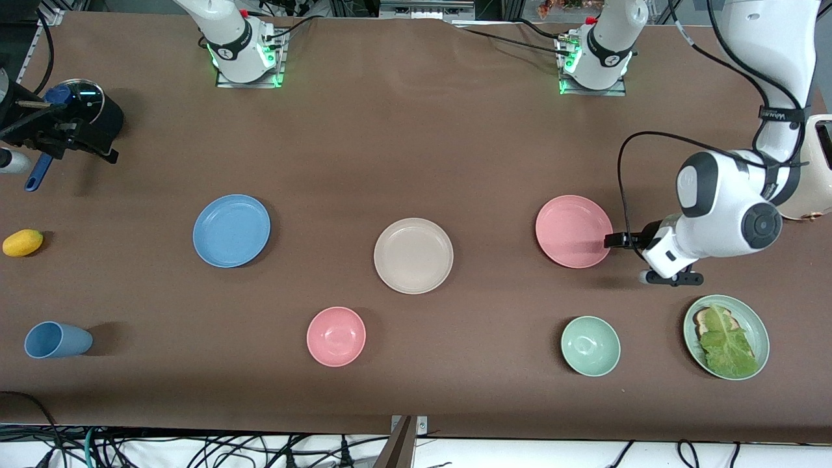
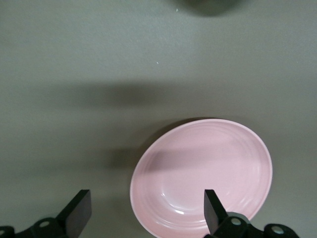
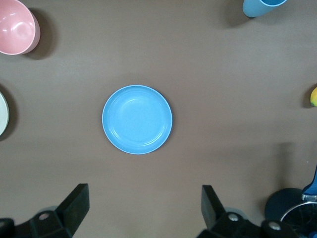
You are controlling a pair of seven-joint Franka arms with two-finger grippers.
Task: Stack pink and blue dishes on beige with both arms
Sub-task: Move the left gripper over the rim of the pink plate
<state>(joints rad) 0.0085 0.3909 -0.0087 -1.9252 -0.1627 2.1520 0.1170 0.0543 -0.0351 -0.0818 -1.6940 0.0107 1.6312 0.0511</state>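
- Front view gives you 3 matching plates in a row across the table: the blue plate (image 1: 231, 231) toward the right arm's end, the beige plate (image 1: 413, 255) in the middle, the pink plate (image 1: 573, 231) toward the left arm's end. All 3 lie flat, well apart, with nothing stacked on any of them.
- Your left gripper (image 1: 614, 241) sits low at the edge of the pink plate, on the side toward the left arm's end of the table. In the left wrist view its jaws are spread wide, with 1 fingertip (image 2: 213, 208) over the plate's rim and the other fingertip (image 2: 79, 210) over bare table; it grips nothing. Whether that fingertip touches the rim, you probably cannot tell from here.
- Your right gripper (image 3: 143, 210) shows at the left edge of the front view. The right wrist view puts it high above the table, beside the blue plate (image 3: 137, 119), jaws released and empty.
- Nearer the front camera you have a blue cup (image 1: 57, 340) lying on its side, a pink bowl (image 1: 336, 336), a green bowl (image 1: 590, 346), and a green plate (image 1: 759, 328) holding lettuce on toast.
- A yellow fruit (image 1: 23, 242) lies at the right arm's end of the table.
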